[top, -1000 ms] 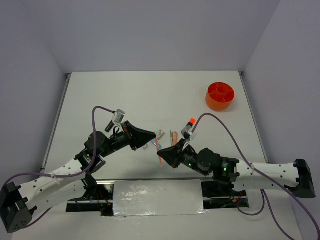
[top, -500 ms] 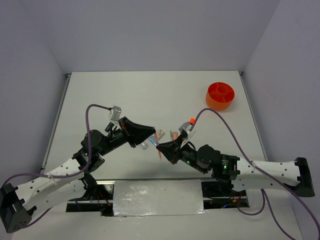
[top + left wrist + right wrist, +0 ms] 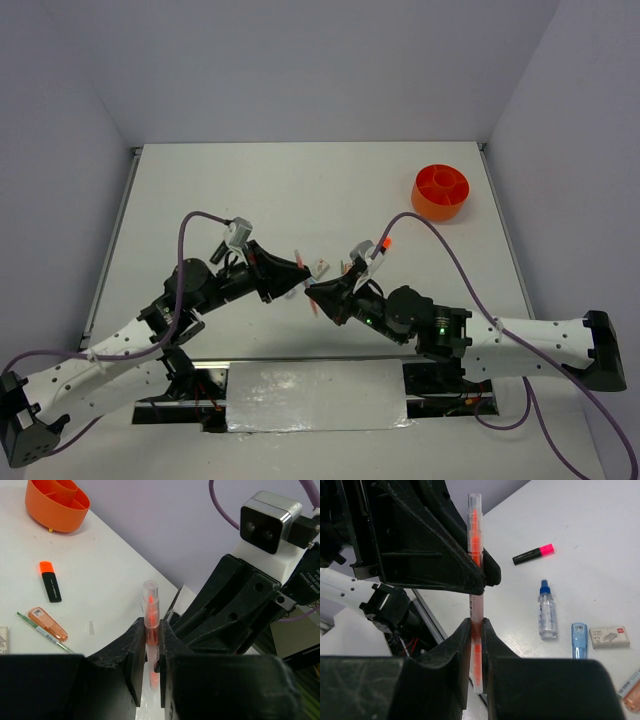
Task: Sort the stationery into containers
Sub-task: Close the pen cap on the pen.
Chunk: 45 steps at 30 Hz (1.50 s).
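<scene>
Midway along the near part of the white table (image 3: 250, 190), the two robot arms meet tip to tip, both on one thin orange pen (image 3: 151, 615) lifted above the surface. The pen stands roughly upright, its clear cap at the top. The left pincer (image 3: 151, 630) is clenched on the pen, a black finger pressed against each side. The right pincer (image 3: 476, 627) grasps the same pen just below that, fingers tight on its shaft, so the pen is held at two close points.

Other stationery lies loose on the table around them. The right wrist view shows a black highlighter with a pink cap (image 3: 534, 553), a blue-capped clear tube (image 3: 546, 610), a blue clip (image 3: 578, 632) just beside it, and a small whitish block (image 3: 609, 635). The left wrist view shows a black highlighter with an orange cap (image 3: 50, 581) and a peach piece (image 3: 47, 623). The round orange tub (image 3: 441, 192), with inner dividers, sits well apart at the far right of the table.
</scene>
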### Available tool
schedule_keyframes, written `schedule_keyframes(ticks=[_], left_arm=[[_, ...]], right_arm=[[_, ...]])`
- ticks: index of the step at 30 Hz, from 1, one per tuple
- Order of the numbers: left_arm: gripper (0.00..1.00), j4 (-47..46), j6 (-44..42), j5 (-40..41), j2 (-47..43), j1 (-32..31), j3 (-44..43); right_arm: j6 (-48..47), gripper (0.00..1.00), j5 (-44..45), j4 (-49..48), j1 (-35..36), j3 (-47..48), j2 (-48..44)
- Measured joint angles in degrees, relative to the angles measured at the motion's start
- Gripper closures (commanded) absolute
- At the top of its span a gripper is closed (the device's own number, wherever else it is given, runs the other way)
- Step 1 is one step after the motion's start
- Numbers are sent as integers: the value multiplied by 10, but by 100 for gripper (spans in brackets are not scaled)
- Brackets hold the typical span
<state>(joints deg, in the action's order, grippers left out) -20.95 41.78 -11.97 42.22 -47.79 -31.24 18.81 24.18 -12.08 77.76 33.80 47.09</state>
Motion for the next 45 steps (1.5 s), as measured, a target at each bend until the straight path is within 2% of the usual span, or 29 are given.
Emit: schedule_keyframes(ticks=[4, 7, 8, 10, 14, 20, 24, 25, 29, 30, 31, 36, 37, 39, 42, 45], left_arm=[[96, 6, -1, -1, -13, 0, 0], [100, 5, -1, -5, -16, 0, 0], [100, 4, -1, -8, -16, 0, 0], [100, 4, -3, -15, -15, 0, 0], [100, -2, -9, -32, -13, 0, 0], [100, -6, -10, -45, -14, 0, 0], [100, -8, -9, -51, -14, 0, 0], [100, -8, -9, -52, -14, 0, 0], [96, -6, -9, -56, -16, 0, 0], [95, -5, -9, -55, -17, 0, 0], [94, -3, -10, -55, -19, 0, 0], [68, 0, -12, -55, -25, 0, 0], [59, 3, -12, -55, -25, 0, -1], [48, 15, -17, -55, -24, 0, -7], [43, 26, -26, -55, -22, 0, -15], [42, 35, -27, -52, -22, 0, -20]], right_arm=[[4, 100, -10, -8, 0, 3, 2], [6, 74, -17, -12, 0, 3, 2], [6, 57, -21, -12, 0, 3, 3], [5, 52, -37, -16, -1, 7, 7], [-1, 50, -52, -18, 0, 27, 26], [-6, 53, -56, -19, -1, 36, 35], [-8, 63, -53, -20, -2, 38, 40], [-9, 69, -51, -20, -3, 38, 42], [-11, 82, -45, -21, -8, 38, 50], [-11, 93, -44, -21, -8, 38, 51], [-8, 100, -42, -21, -9, 38, 52], [-3, 100, -45, -28, -9, 38, 52], [-2, 100, -47, -28, -9, 37, 51], [-2, 100, -50, -27, -9, 36, 51], [-2, 100, -50, -26, -8, 36, 51], [-2, 100, -50, -25, -8, 36, 51]])
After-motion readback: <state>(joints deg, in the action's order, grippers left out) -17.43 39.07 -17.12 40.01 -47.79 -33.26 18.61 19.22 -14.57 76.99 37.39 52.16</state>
